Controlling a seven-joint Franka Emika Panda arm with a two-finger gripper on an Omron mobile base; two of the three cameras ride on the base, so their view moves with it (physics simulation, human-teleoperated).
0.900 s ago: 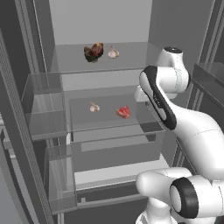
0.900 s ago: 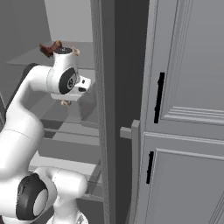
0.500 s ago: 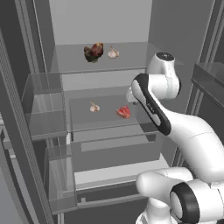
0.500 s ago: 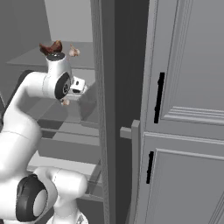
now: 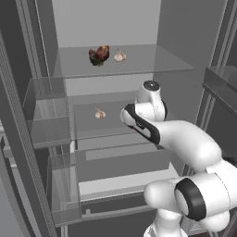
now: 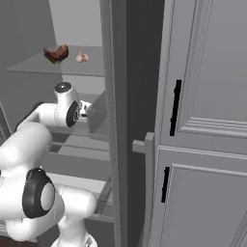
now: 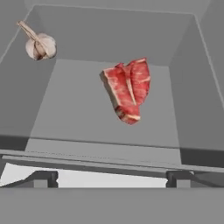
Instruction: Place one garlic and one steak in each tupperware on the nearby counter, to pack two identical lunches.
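In the hand view the bright red steak [image 7: 127,89] lies on a grey fridge shelf, just ahead of my open gripper [image 7: 111,179], whose fingertips [image 7: 41,178] stand wide apart with nothing between them. A garlic bulb [image 7: 40,46] rests at the shelf's far left; the left base view shows this garlic [image 5: 100,113] beside my hand. On the shelf above sit the darker steak [image 5: 98,55] and a second garlic [image 5: 120,56], also seen as steak [image 6: 56,54] and garlic [image 6: 82,57] from the right. The tupperware and the counter are out of view.
Glass door bins [image 5: 46,115] stand at the left and a drawer [image 5: 120,162] lies below the shelf. The fridge's side wall [image 6: 116,120] rises close to my arm's right. Grey panelled cabinet doors with black handles [image 6: 176,108] are further right.
My arm has dropped and pushed forward into the middle shelf. The hand now covers the red steak in the left base view.
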